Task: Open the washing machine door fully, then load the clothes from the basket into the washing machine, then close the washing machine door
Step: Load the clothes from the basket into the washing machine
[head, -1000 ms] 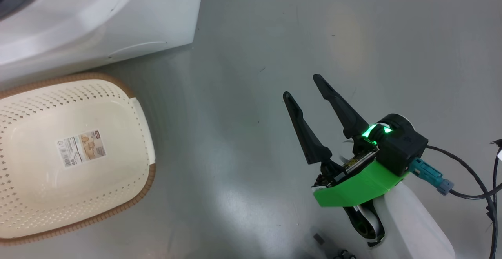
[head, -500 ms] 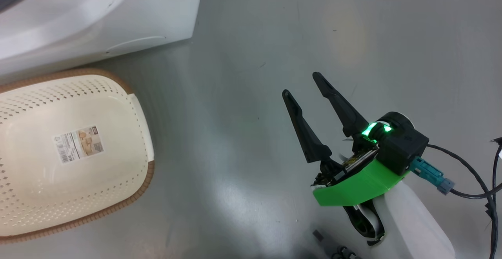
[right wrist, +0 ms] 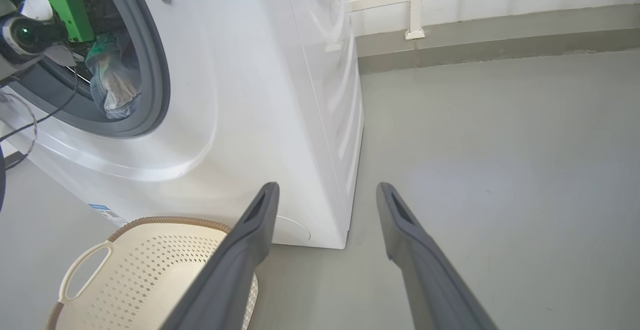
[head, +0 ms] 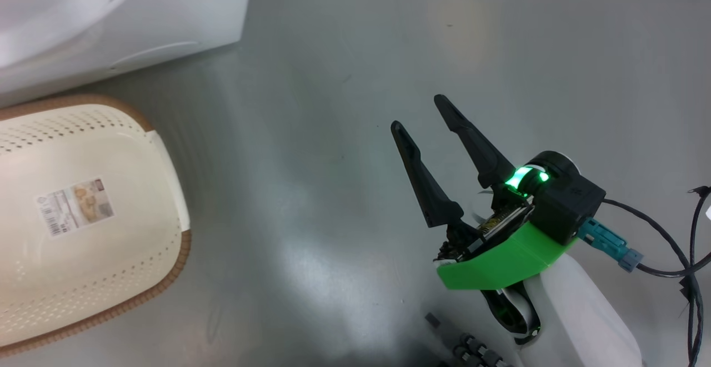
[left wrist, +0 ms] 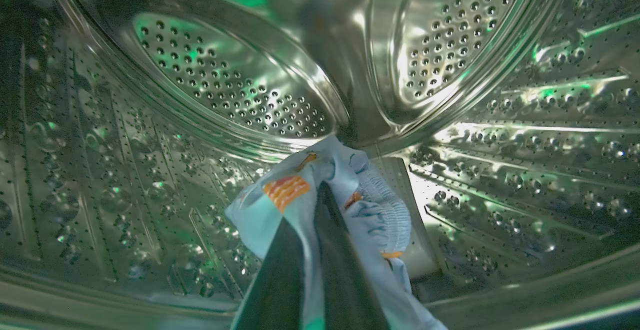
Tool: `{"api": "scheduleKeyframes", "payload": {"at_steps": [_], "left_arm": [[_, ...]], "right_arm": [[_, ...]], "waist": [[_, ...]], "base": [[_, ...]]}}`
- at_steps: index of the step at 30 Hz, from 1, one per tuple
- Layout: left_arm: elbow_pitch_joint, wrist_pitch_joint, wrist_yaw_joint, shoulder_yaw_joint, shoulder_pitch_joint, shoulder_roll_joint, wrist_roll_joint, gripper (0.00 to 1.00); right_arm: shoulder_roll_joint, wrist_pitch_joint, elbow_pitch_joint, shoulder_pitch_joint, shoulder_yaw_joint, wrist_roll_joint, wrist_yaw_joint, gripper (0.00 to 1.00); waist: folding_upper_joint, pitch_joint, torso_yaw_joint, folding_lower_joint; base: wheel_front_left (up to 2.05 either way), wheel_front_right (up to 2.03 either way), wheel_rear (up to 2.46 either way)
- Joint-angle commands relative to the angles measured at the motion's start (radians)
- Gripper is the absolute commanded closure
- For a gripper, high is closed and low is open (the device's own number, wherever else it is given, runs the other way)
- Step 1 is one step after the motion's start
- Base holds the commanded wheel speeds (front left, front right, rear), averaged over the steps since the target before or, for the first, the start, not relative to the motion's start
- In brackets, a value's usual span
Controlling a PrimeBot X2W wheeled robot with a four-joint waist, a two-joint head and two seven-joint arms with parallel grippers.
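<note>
- Head view: basket (head: 180, 256) cut off by the left edge. Print on its paper label (head: 75, 206) too small to read. Washing machine (head: 166, 11) cropped at top left, blurred.
- Left wrist view: left end effector (left wrist: 322, 190), fingers closed together, covers the middle of the clothes (left wrist: 280, 205). The fabric runs off the bottom edge.
- Right wrist view: one finger of the right end effector (right wrist: 325, 190) hides part of the basket, which is also cropped at the bottom edge. Blue sticker (right wrist: 107, 214) unreadable.

Head camera looks steeply down on grey floor (head: 333, 78) and the basket (head: 83, 289). Left wrist camera sits close inside the steel drum (left wrist: 225, 95). Right wrist camera, low, faces the washing machine (right wrist: 240, 95), sharing the basket with the head view.
</note>
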Motion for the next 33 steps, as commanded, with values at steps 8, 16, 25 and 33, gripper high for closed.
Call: {"api": "scheduleKeyframes", "payload": {"at_steps": [8,16,25,33], "left_arm": [[0.04,-0.155,-0.001,0.018,-0.144,0.081,0.079,1.0],[0.121,-0.243,-0.013,-0.011,-0.244,0.103,0.14,1.0],[0.208,-0.252,-0.014,-0.015,-0.296,0.091,0.132,1.0],[0.248,-0.242,-0.019,-0.025,-0.309,0.06,0.114,0.0]], "right_arm": [[0.009,-0.012,-0.029,-0.008,0.043,0.045,0.002,0.0],[0.009,-0.012,-0.037,-0.019,0.067,0.067,0.002,0.0],[0.009,-0.012,-0.031,-0.03,0.086,0.074,0.002,0.0],[0.009,-0.012,-0.027,-0.034,0.087,0.065,0.002,0.0]], "waist": [[0.0,0.049,-0.062,0.0],[0.0,0.095,-0.096,0.0],[0.0,0.125,-0.102,0.0],[0.0,0.121,-0.079,0.0]], "base": [[0.0,0.0,0.0],[0.0,0.0,0.0],[0.0,0.0,0.0],[0.0,0.0,0.0]]}}
